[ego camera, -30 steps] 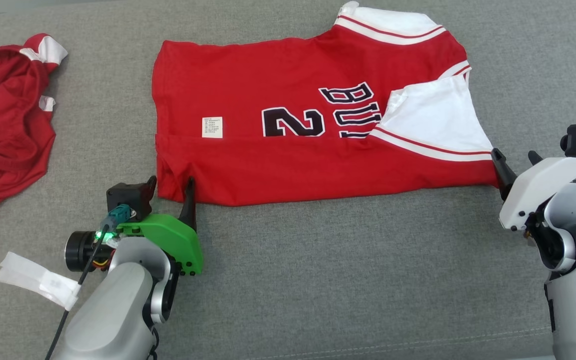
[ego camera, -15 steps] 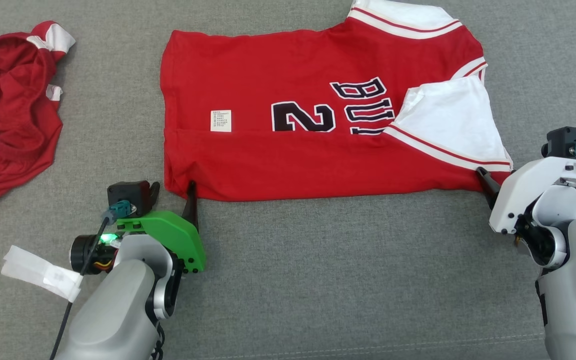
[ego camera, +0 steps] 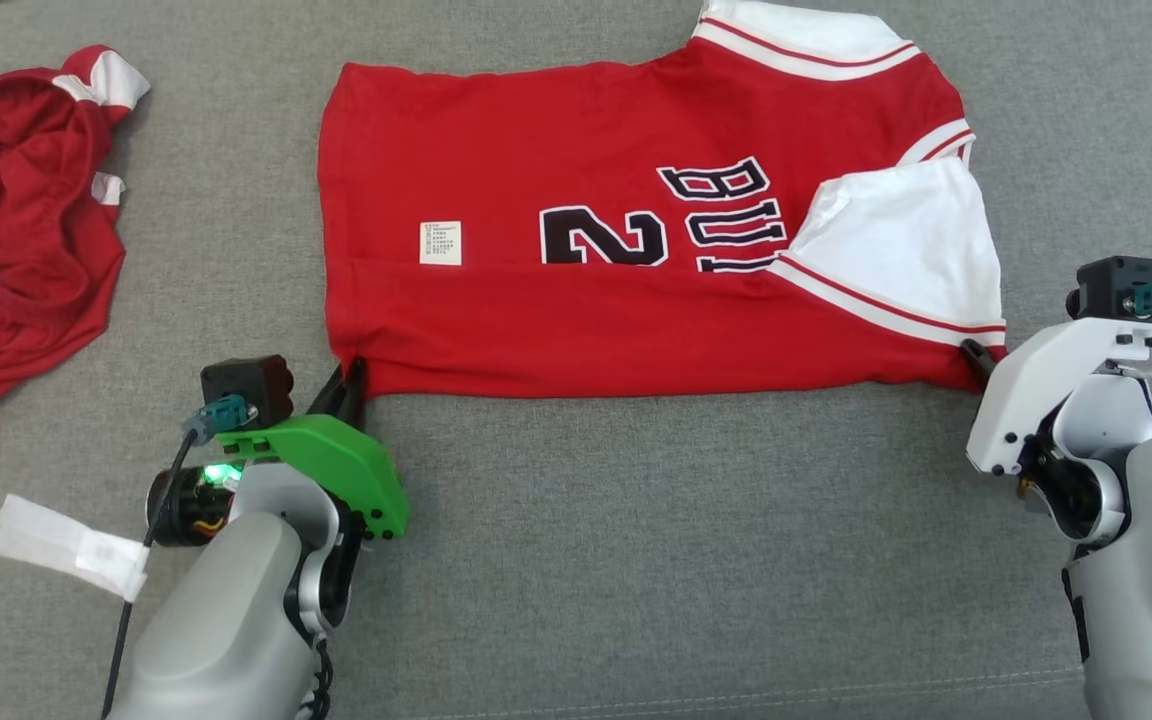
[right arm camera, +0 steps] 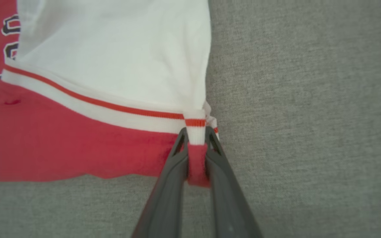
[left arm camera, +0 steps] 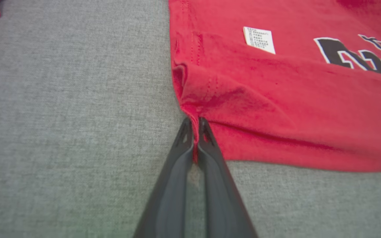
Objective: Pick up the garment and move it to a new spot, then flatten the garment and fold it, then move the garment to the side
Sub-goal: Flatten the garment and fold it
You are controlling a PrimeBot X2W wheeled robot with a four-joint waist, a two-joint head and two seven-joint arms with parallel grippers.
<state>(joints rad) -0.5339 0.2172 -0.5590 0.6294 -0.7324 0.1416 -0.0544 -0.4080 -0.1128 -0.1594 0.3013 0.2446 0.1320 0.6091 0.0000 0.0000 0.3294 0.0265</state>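
Lying spread on the grey upholstered surface (ego camera: 636,550), the red jersey (ego camera: 586,300) has its near portion doubled over lengthwise. The left gripper (ego camera: 351,375) is pinched tight on the jersey's near hem corner, a sliver of red cloth between its fingers. The right gripper (ego camera: 976,355) is clamped on the opposite near corner, where the striped sleeve band (right arm camera: 195,123) meets the red body. A second red garment (ego camera: 26,230) lies crumpled well apart to the left.
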